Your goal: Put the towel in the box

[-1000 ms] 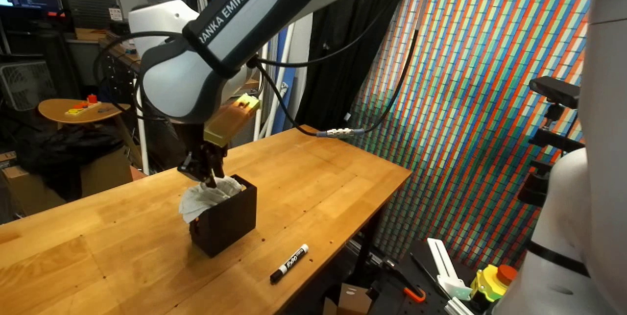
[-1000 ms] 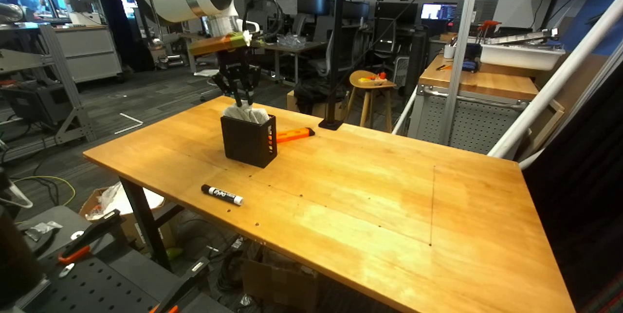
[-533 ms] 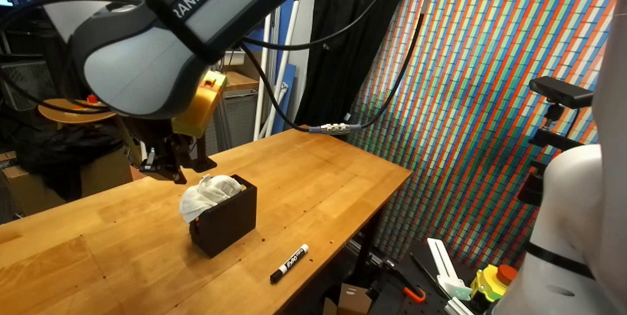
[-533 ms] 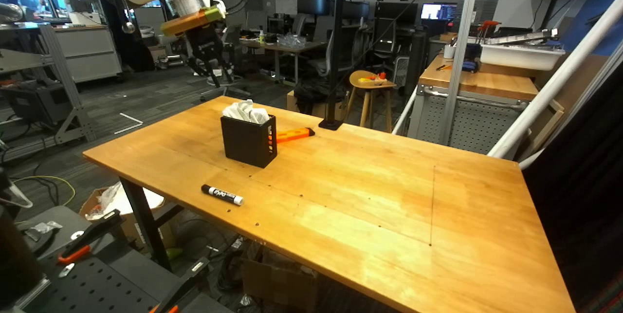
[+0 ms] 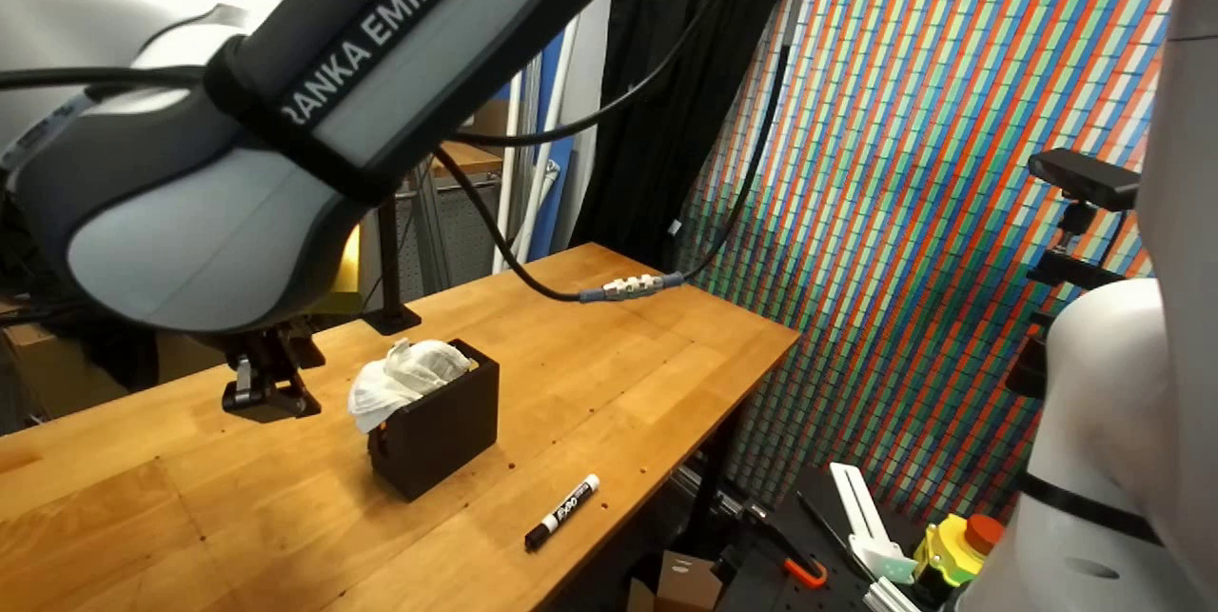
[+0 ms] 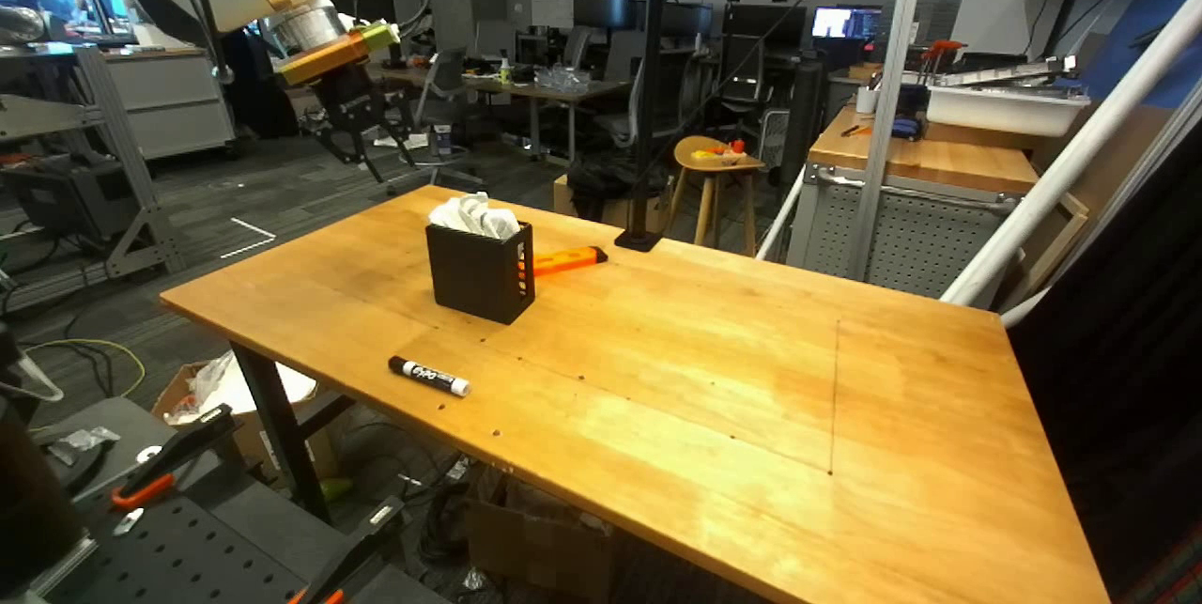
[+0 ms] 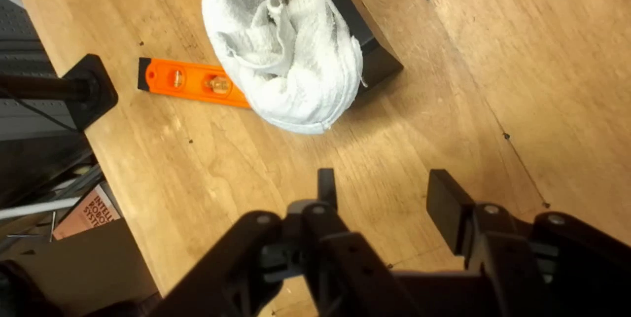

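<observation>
The white rumpled towel [image 5: 409,379] sits in the top of the black box [image 5: 447,436], bulging above the rim and hanging over one end. In an exterior view, the towel [image 6: 474,215] shows as a bunched heap above the box wall [image 6: 474,273]. In the wrist view, the towel [image 7: 296,70] covers most of the opening, with a box corner [image 7: 379,65] beside it. My gripper [image 7: 382,193] is open and empty, its fingers apart over bare wood. The gripper also shows in both exterior views [image 5: 271,393] [image 6: 366,158], above the table and apart from the towel.
An orange level [image 7: 192,80] lies on the table beside the box, partly hidden by the towel. A black post base [image 6: 639,240] stands at the table edge. A marker [image 5: 561,512] lies near the opposite edge.
One second ago my gripper's fingers were at the towel on top of the box. The gripper has since moved up and away, with its fingers apart. Towel and box stay in place.
</observation>
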`<move>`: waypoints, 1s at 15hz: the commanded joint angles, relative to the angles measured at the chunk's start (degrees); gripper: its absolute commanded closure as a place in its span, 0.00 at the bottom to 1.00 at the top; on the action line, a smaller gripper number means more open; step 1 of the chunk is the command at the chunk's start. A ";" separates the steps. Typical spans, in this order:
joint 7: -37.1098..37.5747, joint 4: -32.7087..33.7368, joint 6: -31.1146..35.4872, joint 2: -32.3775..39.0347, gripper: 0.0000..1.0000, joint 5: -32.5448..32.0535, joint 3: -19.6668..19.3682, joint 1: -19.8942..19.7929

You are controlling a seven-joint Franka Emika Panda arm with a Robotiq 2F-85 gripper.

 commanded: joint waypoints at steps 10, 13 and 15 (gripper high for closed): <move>-8.25 7.82 -3.69 10.28 0.00 -9.12 -0.34 0.03; -8.82 8.71 -3.87 11.72 0.00 -9.23 -0.80 -0.34; -8.92 9.33 -3.93 12.67 0.00 -9.30 -1.33 -0.68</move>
